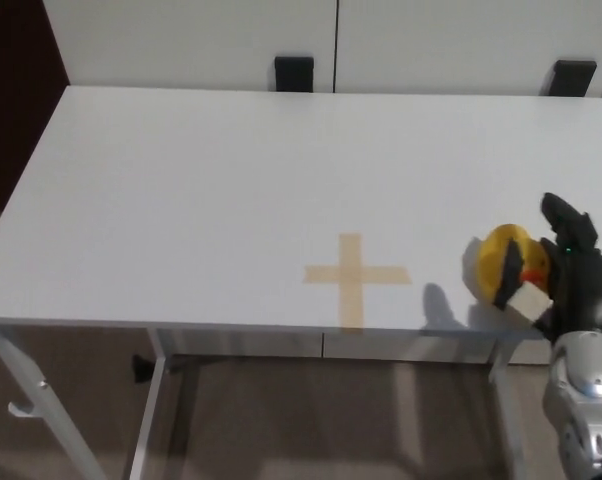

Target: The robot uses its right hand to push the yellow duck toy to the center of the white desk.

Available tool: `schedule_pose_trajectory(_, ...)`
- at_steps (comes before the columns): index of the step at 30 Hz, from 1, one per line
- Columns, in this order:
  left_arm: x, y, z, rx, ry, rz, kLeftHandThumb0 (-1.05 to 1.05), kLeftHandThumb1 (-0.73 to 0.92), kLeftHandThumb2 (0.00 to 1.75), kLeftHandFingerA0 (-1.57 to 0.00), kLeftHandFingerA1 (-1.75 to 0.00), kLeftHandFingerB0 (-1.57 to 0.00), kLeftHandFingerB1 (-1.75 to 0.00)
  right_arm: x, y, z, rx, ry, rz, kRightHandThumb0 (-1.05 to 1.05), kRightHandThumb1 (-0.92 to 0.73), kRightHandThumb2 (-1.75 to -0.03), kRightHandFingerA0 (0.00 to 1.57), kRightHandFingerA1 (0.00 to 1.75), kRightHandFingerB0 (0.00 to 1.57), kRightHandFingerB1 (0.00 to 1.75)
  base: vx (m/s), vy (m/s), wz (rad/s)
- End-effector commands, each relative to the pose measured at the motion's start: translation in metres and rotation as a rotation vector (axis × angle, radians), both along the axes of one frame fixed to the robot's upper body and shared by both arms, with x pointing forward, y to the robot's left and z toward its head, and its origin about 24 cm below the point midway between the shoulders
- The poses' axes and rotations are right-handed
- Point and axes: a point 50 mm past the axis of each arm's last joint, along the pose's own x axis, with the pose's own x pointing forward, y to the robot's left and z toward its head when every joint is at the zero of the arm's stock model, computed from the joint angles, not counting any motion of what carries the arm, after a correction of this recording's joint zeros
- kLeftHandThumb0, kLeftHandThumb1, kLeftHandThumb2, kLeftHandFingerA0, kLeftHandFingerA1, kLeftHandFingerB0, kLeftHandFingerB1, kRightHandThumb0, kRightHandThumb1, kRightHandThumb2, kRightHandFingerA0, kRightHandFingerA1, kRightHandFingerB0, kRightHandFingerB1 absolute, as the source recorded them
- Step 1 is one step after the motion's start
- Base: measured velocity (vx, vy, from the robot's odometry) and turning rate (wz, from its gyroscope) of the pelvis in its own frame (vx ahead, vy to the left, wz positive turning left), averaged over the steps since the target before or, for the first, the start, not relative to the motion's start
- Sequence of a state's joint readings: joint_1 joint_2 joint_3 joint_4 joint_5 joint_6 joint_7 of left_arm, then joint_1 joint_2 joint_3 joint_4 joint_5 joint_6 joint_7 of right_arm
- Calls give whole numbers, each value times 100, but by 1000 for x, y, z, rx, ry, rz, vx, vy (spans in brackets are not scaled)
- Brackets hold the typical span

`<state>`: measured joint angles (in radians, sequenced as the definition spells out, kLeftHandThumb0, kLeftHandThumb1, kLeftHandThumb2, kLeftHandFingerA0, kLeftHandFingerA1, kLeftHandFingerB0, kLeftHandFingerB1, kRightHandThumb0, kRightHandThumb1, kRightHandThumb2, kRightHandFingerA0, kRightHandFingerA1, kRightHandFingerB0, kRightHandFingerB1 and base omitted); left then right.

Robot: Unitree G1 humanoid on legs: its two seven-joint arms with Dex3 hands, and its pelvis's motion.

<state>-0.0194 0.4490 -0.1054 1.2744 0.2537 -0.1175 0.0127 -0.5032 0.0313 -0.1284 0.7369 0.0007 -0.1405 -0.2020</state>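
The yellow duck toy (505,258) is over the right front part of the white desk (211,170), to the right of a tan tape cross (353,275). My right hand (564,272) comes in from the lower right and is shut on the duck: one black finger (508,271) lies across its front, another stands up behind it. The duck's shadow falls on the desk to its left. My left hand does not show.
Two black brackets (294,72) (572,77) sit against the white wall panels behind the desk's back edge. The desk's front edge runs just below the cross, with its white legs (151,420) and the brown floor beneath. A dark panel stands at the far left.
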Motion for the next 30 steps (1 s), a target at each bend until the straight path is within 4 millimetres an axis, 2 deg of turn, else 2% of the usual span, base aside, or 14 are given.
schedule_pose_trajectory(1, 0, 0, 1, -7, -19, -19, -20, 67, 60, -75, -56, -81, -51, 6, 24, 3, 17, 6, 26, -77, -76, -117, 2, 45, 6, 39, 0, 0, 0)
schedule_pose_trajectory(5, 1, -1, 1, -12, -21, -11, -20, 67, 60, -75, -55, -79, -51, 8, 30, 6, 19, 3, 33, -77, -77, -117, 2, 45, 6, 39, 0, 0, 0)
schedule_pose_trajectory(6, 2, -1, 1, -11, -22, -11, -19, 66, 60, -76, -58, -82, -53, 8, 35, 6, 15, 0, 45, -86, -92, -78, 4, 48, 12, 38, 0, 0, 0)
schedule_pose_trajectory(10, 2, -1, 1, -5, -21, -22, -19, 67, 60, -74, -60, -83, -52, 8, 48, 6, 4, 3, 83, -86, -92, -75, 4, 46, 10, 35, 0, 0, 0)
schedule_pose_trajectory(11, 2, -1, 0, -3, -21, -23, -18, 67, 60, -75, -64, -85, -54, 6, 54, 4, 10, 7, 99, -85, -79, -118, 1, 45, 9, 36, 0, 0, 0)
schedule_pose_trajectory(12, 2, -2, 0, -2, -21, -23, -18, 67, 60, -75, -64, -85, -54, 5, 57, 2, 15, 10, 109, -85, -79, -118, 1, 45, 9, 36, 0, 0, 0)
schedule_pose_trajectory(13, 2, -2, 0, -4, -21, -23, -18, 67, 60, -75, -61, -83, -53, 4, 61, 0, 21, 15, 121, -86, -92, -79, 2, 41, 10, 31, 0, 0, 0)
schedule_pose_trajectory(18, 4, -4, -1, -9, -17, -25, -19, 65, 59, -75, -62, -86, -54, 1, 69, -3, 25, 37, 142, -85, -92, -76, 4, 40, 8, 31, 0, 0, 0)
schedule_pose_trajectory(19, 4, -4, -1, -9, -17, -30, -20, 66, 60, -75, -60, -82, -52, 0, 74, -4, 30, 40, 154, -81, -77, -119, 1, 36, 8, 31, 0, 0, 0)
schedule_pose_trajectory(21, 5, -4, -1, -9, -17, -33, -20, 66, 60, -75, -60, -82, -52, 0, 77, -5, 33, 41, 163, -81, -77, -119, 1, 36, 8, 31, 0, 0, 0)
schedule_pose_trajectory(22, 7, -4, 0, -10, -19, -33, -21, 63, 60, -73, -49, -77, -50, 0, 80, -5, 28, 42, 173, -85, -79, -120, 2, 38, 8, 30, 0, 0, 0)
schedule_pose_trajectory(25, 11, -5, 0, -11, -27, -25, -22, 65, 60, -74, -55, -76, -50, 1, 87, -2, 7, 40, 193, -86, -80, -120, 3, 39, 8, 31, 0, 0, 0)
schedule_pose_trajectory(26, 11, -5, 0, -11, -31, -30, -20, 68, 60, -75, -63, -82, -54, 2, 89, -1, 3, 39, 201, -91, -83, -121, 3, 39, 9, 32, 0, 0, 0)
schedule_pose_trajectory(30, 11, -4, 1, -6, -26, -45, -20, 70, 61, -73, -54, -78, -52, 3, 95, 0, 2, 42, 231, -93, -84, -122, 4, 37, 9, 31, 0, 0, 0)
